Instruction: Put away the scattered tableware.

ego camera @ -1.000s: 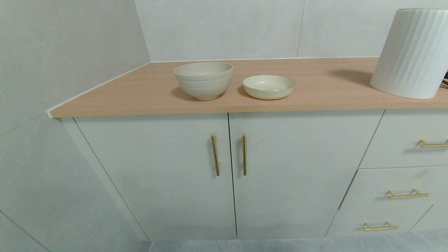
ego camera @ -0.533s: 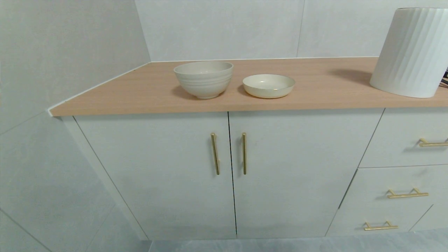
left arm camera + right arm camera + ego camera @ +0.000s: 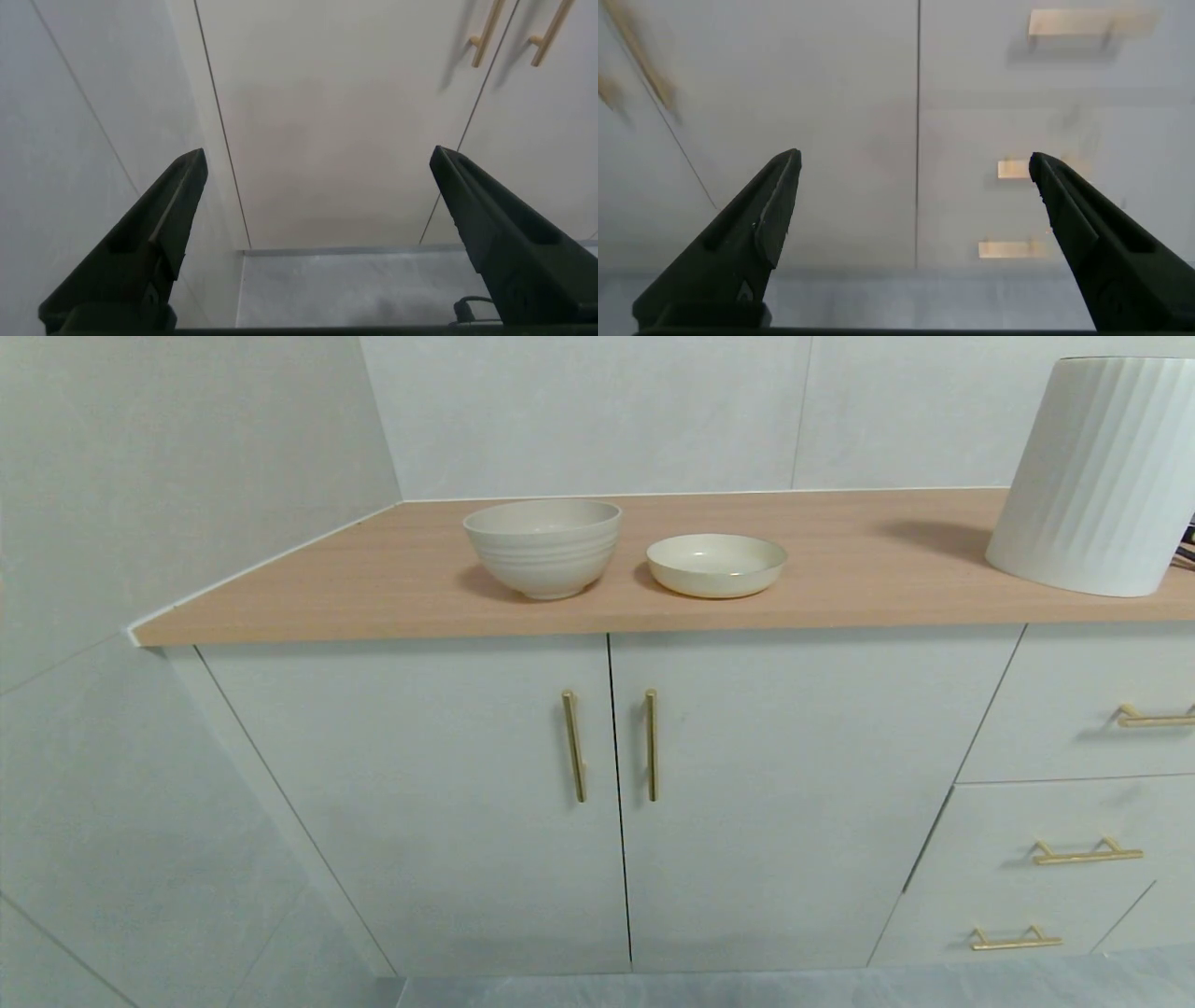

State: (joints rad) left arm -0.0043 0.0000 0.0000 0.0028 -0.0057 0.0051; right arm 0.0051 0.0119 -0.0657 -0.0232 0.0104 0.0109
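Head view: deep ribbed bowl (image 3: pixel 542 549) and shallow dish (image 3: pixel 717 565) sit side by side on the wooden table (image 3: pixel 373 588), bowl on the left, apart. White fluted canister (image 3: pixel 1092 476) at the right. My left hand (image 3: pixel 318 159) is spread and empty, facing the cabinet door (image 3: pixel 346 121); my right hand (image 3: pixel 915 161) is spread and empty, facing the drawers (image 3: pixel 1046 103).

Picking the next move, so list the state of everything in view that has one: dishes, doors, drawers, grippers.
Ribbed bowl: upright on the countertop, looks empty.
Shallow dish: upright, empty, apart from the bowl.
Left cabinet door: closed.
Right cabinet door: closed.
Drawers: all three closed.
Left gripper: open, empty.
Right gripper: open, empty.
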